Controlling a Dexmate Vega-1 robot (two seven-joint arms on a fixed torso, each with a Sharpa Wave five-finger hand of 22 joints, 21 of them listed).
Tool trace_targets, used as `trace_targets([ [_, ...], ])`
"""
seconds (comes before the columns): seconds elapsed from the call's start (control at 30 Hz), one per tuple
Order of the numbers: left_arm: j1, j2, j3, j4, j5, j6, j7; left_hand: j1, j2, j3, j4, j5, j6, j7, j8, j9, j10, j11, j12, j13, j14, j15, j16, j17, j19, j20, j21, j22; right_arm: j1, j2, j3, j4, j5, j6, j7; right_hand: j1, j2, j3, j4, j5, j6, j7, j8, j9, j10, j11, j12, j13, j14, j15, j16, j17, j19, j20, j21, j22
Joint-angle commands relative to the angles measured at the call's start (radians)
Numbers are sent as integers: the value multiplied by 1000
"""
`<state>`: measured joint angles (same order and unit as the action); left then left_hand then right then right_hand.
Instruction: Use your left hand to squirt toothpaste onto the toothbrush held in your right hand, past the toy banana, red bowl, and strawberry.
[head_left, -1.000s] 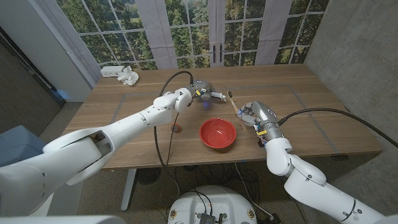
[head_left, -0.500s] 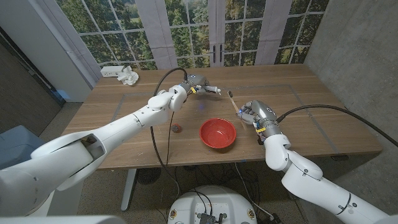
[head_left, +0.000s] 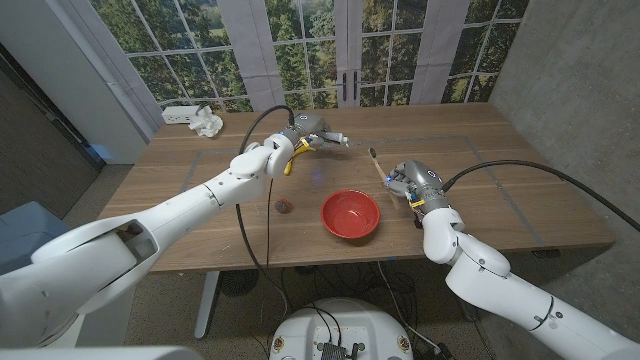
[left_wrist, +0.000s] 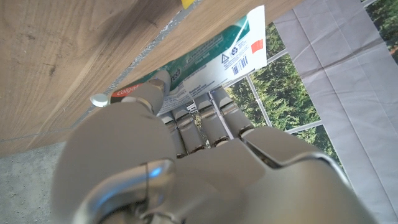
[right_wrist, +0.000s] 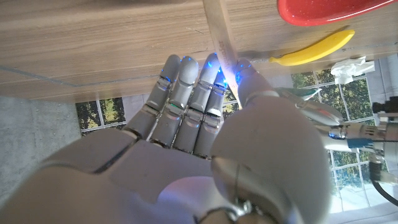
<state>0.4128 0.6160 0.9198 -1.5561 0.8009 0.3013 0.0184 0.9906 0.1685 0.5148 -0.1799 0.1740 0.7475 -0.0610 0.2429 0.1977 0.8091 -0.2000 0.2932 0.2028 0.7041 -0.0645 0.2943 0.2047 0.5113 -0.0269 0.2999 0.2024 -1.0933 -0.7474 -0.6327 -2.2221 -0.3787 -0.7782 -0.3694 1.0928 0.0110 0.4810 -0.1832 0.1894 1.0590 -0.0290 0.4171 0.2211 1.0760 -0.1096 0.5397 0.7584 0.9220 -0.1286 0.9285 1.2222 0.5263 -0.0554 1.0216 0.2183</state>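
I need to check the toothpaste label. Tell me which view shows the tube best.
The left wrist view: the tube is close up, its print and barcode legible, gripped by the left hand. The head view shows it small and far off. In the right wrist view I cannot make it out for certain.

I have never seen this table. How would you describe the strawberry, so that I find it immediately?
Start from the red bowl, the largest bright object near the front middle of the wooden table. Look to its left side, towards the robot's left arm: the strawberry lies there alone on the bare wood, apart from the bowl. It is small, dark red and rounded, much smaller than the bowl.
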Motion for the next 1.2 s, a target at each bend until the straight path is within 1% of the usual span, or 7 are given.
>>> trace_targets([
  [0.03,24,42,-32,-71,53,23,-19,13,-2,-2,0,6,7,-4,0,6,-2,-8,-4,3,-5,-171,0,3,-3,1,6,6,79,3,-60,22,-27,-101,27,40,32,22,14,3,11,-4,6,4,54,-43,-4,-1,4,-94,6,3,-2,-7,11,-1],
  [0.47,-1,62,-44,-89,129,-14,-38,18,-3,-7,0,5,10,-8,-2,6,2,-9,-4,5,-6,-172,-1,5,-6,-1,7,6,175,-14,-136,22,-44,-204,97,40,33,24,15,3,11,-4,4,4,53,-45,-4,4,5,-94,6,3,-7,-7,21,-4],
  [0.67,-12,74,-46,-115,185,-25,-57,22,-1,-7,0,6,13,-12,-3,7,6,-10,-3,7,-6,-173,-1,6,-8,-2,7,7,201,-22,-159,26,-40,-224,113,39,31,24,15,3,13,-4,4,4,54,-44,-7,3,5,-94,6,3,-10,-7,28,-6],
  [0.97,-9,93,-62,-166,266,-33,-84,27,-2,-10,-1,6,16,-20,-4,7,5,-11,-4,10,-7,-173,-2,7,-10,-5,8,7,216,-36,-172,29,-25,-224,121,39,31,26,15,3,13,-4,3,5,56,-44,-9,3,6,-94,6,3,-12,-8,36,-9],
  [1.2,-10,106,-72,-201,334,-48,-114,30,-2,-12,-1,6,18,-24,-5,7,6,-12,-4,12,-8,-173,-3,7,-13,-8,8,7,245,-53,-203,22,-32,-234,150,39,30,27,15,3,15,-4,2,6,55,-44,-10,6,5,-94,6,2,-15,-7,43,-11],
])
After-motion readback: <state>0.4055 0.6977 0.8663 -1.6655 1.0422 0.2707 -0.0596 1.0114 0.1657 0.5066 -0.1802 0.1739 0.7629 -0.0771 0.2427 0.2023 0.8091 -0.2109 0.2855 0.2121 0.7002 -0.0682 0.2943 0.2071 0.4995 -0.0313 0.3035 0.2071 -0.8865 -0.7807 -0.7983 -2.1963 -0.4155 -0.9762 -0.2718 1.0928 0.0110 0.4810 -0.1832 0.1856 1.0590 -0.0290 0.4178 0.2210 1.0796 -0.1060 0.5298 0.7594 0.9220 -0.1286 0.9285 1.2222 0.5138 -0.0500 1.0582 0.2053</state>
